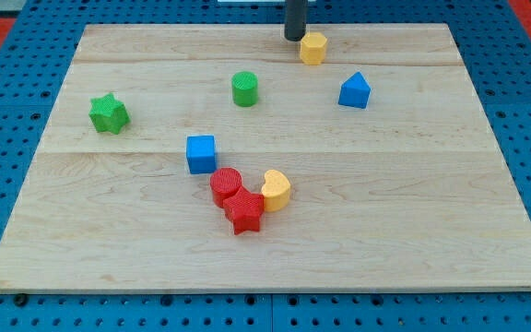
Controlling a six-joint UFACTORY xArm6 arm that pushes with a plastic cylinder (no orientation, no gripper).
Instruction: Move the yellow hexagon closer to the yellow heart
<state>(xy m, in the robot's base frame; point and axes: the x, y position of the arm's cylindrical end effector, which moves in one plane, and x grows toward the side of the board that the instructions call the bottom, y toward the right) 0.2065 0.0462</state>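
Red star (pixel 244 213) nearest; far off, yellow hexagon (pixel 313 48) just right of my tip (pixel 294 37).

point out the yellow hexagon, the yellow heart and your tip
yellow hexagon (pixel 313 48), camera view, top face
yellow heart (pixel 276 190), camera view, top face
my tip (pixel 294 37), camera view, rod's very end, left of the hexagon

1. Only a short stretch of the arm shows: a straight dark rod (pixel 295 18) cut off by the view's top edge.
2. The rod is round in section, a plain cylinder of even thickness along the part in view.
3. Its colour is a dull charcoal to black, with a faint lighter sheen down one side.
4. My tip (pixel 294 38) is the rod's blunt, flat lower end, the same dark colour as the shaft.
5. No cables, screws or markings can be made out on it.
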